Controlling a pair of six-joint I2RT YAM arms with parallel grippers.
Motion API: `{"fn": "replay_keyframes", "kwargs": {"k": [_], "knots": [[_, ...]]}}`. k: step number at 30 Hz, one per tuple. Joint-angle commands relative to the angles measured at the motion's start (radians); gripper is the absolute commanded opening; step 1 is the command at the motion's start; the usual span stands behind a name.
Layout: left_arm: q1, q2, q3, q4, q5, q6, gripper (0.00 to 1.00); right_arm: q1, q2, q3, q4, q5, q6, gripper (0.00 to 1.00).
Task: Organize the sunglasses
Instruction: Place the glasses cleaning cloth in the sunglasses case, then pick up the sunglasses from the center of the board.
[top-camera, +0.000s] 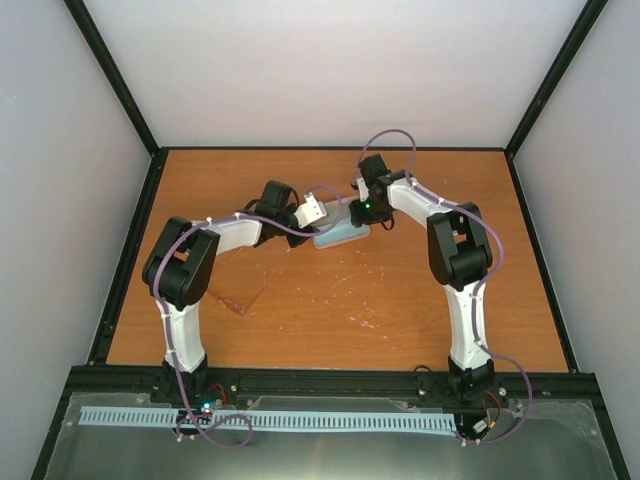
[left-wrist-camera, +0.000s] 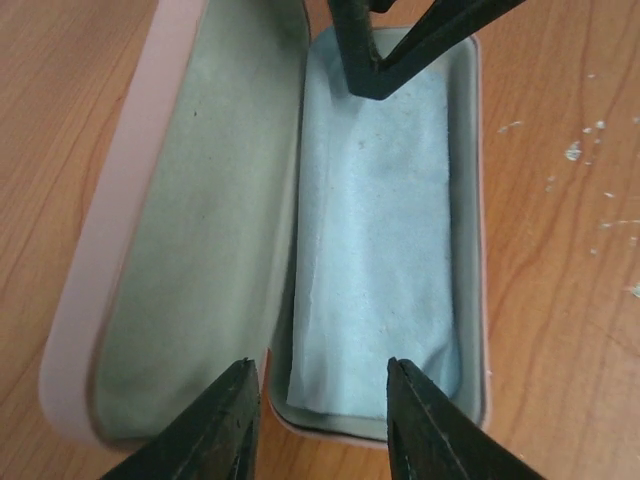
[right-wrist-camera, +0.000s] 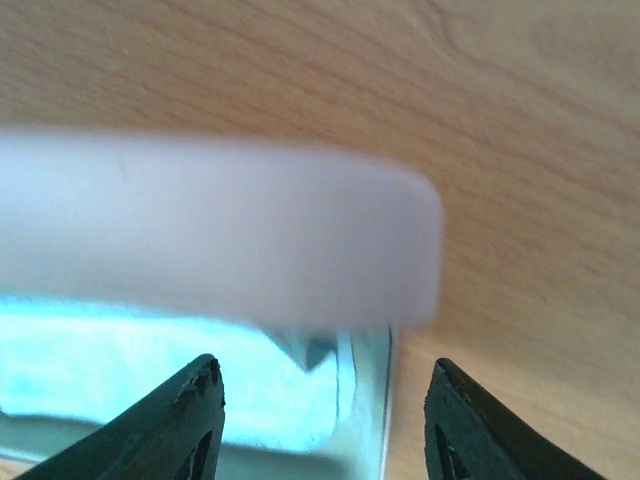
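Observation:
The pink case (left-wrist-camera: 120, 200) lies open on the table, its lid folded out to the back. A light blue cloth (left-wrist-camera: 380, 230) lies flat in its base. My left gripper (left-wrist-camera: 322, 400) is open just over the near end of the case, with nothing between its fingers. My right gripper (right-wrist-camera: 320, 400) is open at the case's other end, beside the blurred pink lid (right-wrist-camera: 200, 230), and its dark fingers (left-wrist-camera: 365, 50) show above the cloth. The amber sunglasses (top-camera: 238, 302) lie apart on the table, near the left arm's elbow.
The wooden table (top-camera: 400, 300) is bounded by black rails and pale walls. Small white flecks (left-wrist-camera: 590, 140) dot the wood in front of the case. Both arms reach in toward the case (top-camera: 340, 236) at mid-table.

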Motion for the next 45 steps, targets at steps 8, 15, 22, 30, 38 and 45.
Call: {"fn": "replay_keyframes", "kwargs": {"k": [8,15,22,30,38,45], "knots": [[0.006,-0.27,-0.172,0.077,0.02,-0.053,0.55,-0.027,-0.277,-0.166,0.048,0.113,0.075,0.6],[0.127,-0.417,-0.154,-0.239,0.053,0.033,0.42,-0.027,-0.359,-0.151,-0.051,0.026,0.089,0.32],[0.48,-0.564,-0.164,-0.7,0.115,0.643,0.42,0.085,-0.403,-0.192,-0.121,-0.078,0.054,0.31],[0.657,-0.637,-0.231,-0.742,0.087,0.783,0.48,0.368,-0.212,0.09,-0.277,-0.083,-0.096,0.43],[0.765,-0.671,-0.345,-0.625,0.053,0.536,0.47,0.607,0.01,0.393,-0.371,-0.062,-0.128,0.43],[0.887,-0.79,-0.483,-0.533,0.021,0.327,0.51,0.713,0.1,0.499,-0.373,-0.088,-0.121,0.52]]}}
